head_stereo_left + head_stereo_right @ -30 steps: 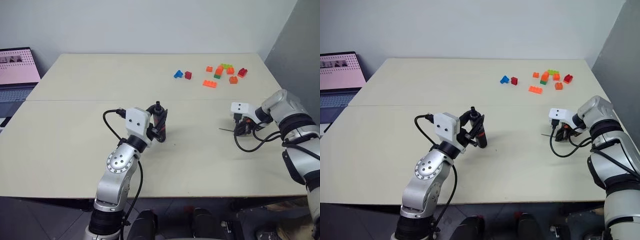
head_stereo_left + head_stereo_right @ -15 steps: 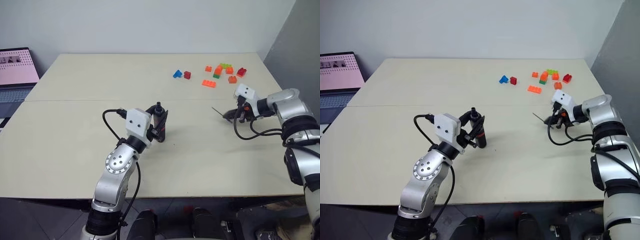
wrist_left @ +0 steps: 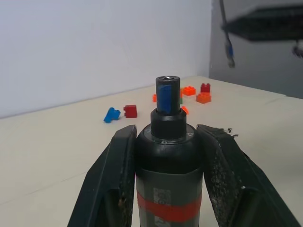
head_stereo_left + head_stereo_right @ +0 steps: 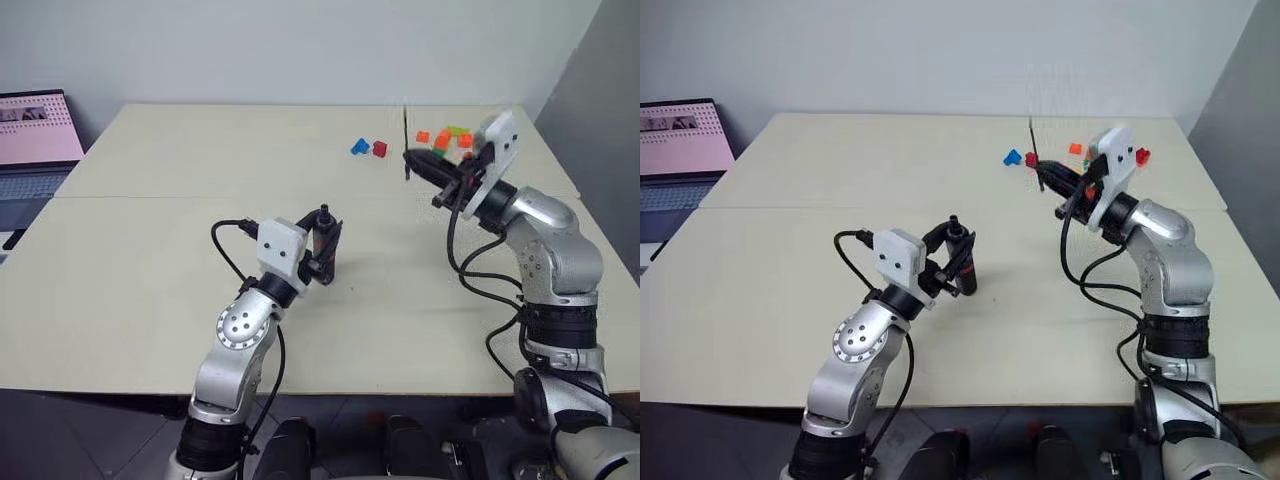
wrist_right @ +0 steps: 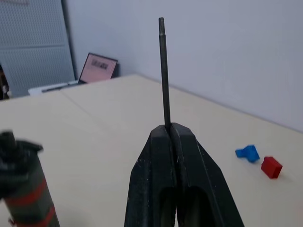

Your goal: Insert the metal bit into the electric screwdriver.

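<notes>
A pale beige bench (image 4: 150, 260) stands against a plain white wall, with a laptop (image 4: 35, 135) showing a pink screen just beyond its far left corner and a scatter of small coloured plastic building blocks (image 4: 440, 145) near its far right corner. The left gripper (image 4: 322, 243), over the middle of the bench, pinches the slim black pen-shaped electric screwdriver (image 4: 324, 240) with a red band between its two black fingers (image 3: 111, 184) and holds it roughly upright; the forearm rises from the near edge and bends forward and rightward. The left wrist view shows what the head views do not: the screwdriver's open socket end with a blue insert, pointing up. The right arm is raised above the right half of the bench, elbow bent, its gripper (image 4: 412, 160) pointing leftward. The right wrist view shows its fingers (image 5: 161, 156) pressed together on the base of the thin straight grey metal bit (image 5: 163, 75), which stands straight up past the fingertips. The bit is well apart from the screwdriver.
</notes>
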Robot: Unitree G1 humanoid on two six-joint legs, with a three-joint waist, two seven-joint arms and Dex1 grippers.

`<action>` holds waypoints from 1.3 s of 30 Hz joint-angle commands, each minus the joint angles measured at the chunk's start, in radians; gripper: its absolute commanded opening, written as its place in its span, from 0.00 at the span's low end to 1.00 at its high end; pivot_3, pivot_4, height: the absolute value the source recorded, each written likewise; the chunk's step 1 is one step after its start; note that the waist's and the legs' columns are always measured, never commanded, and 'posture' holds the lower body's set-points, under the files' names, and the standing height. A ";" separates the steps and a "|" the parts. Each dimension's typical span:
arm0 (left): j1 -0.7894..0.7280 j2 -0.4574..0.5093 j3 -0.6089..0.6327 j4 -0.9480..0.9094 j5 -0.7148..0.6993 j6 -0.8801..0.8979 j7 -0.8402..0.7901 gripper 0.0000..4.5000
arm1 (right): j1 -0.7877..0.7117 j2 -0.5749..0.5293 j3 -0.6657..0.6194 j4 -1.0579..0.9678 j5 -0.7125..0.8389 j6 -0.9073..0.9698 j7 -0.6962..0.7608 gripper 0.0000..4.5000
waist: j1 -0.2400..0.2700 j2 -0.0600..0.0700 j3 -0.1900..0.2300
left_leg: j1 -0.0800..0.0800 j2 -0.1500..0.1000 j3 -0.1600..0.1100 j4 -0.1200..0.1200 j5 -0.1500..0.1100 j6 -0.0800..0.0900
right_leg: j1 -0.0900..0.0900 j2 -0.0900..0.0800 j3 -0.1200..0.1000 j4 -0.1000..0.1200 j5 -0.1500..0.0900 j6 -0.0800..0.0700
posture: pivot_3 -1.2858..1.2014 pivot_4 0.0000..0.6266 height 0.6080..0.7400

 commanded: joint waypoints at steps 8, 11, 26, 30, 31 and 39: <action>-0.115 -0.059 -0.042 0.090 0.005 -0.043 -0.023 0.36 | -0.029 0.054 -0.012 -0.166 0.148 0.071 -0.167 0.00 | 0.002 0.000 0.000 | -0.002 0.000 0.000 0.000 0.000 0.000 | -0.001 0.000 -0.001 -0.001 0.000 0.000 | 0.52 0.24 1.00; -0.138 -0.088 -0.053 0.112 0.024 -0.055 -0.005 0.36 | -0.022 0.065 -0.002 -0.179 0.164 0.070 -0.192 0.00 | 0.002 0.000 0.000 | -0.005 0.000 0.000 0.000 0.000 0.000 | -0.004 0.000 -0.001 -0.001 0.000 0.000 | 0.52 0.24 1.00; -0.168 -0.176 -0.062 0.227 0.140 -0.160 0.142 0.36 | 0.050 0.224 0.149 -0.267 0.077 -0.052 -0.397 0.00 | -0.005 0.000 0.000 | -0.007 0.000 0.000 0.000 0.000 0.000 | -0.009 0.001 0.000 0.002 0.000 0.000 | 0.52 0.24 1.00; -0.165 -0.188 -0.063 0.252 0.173 -0.189 0.180 0.36 | 0.073 0.243 0.180 -0.265 0.061 -0.068 -0.414 0.00 | -0.004 0.000 0.000 | -0.007 0.000 0.000 0.000 0.000 0.000 | -0.009 0.001 0.001 0.002 0.000 0.000 | 0.52 0.24 1.00; -0.164 -0.189 -0.065 0.263 0.185 -0.196 0.191 0.36 | 0.080 0.251 0.188 -0.258 0.057 -0.073 -0.420 0.00 | -0.004 0.000 0.000 | -0.007 -0.001 0.000 0.000 0.000 0.000 | -0.009 0.001 0.001 0.002 0.000 0.000 | 0.52 0.24 1.00; -0.171 -0.196 -0.065 0.300 0.211 -0.215 0.217 0.36 | 0.107 0.246 0.204 -0.255 0.042 -0.075 -0.427 0.00 | -0.007 0.000 0.000 | -0.007 -0.002 0.000 -0.001 0.000 0.000 | -0.010 0.003 0.001 0.002 0.000 0.000 | 0.52 0.24 1.00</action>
